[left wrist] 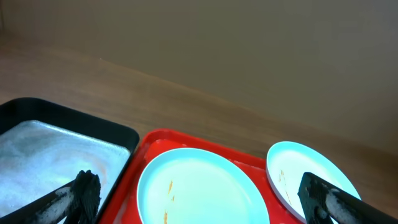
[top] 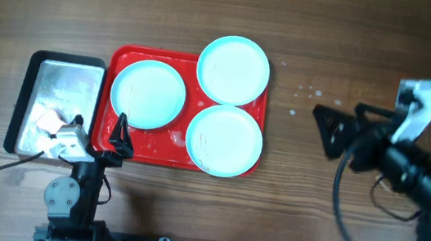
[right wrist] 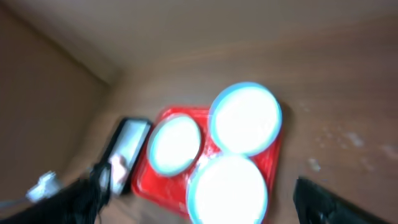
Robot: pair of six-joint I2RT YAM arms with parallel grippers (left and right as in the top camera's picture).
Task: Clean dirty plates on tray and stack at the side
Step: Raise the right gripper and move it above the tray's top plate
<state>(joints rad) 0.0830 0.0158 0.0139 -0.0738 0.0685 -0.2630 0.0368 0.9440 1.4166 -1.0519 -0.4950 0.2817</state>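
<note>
Left gripper (left wrist: 199, 191) is spread wide and empty. The nearest of the three mint plates (top: 149, 94) sits dead ahead between its fingers on the red tray (top: 145, 155), with the metal pan (top: 63, 85) under its left finger. Right gripper (top: 328, 130) is wide open too, holding nothing, and the tray is well out in front of it.

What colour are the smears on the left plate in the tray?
Faint orange-red streaks on the pale mint-blue left plate. The left wrist view shows them best.
</note>
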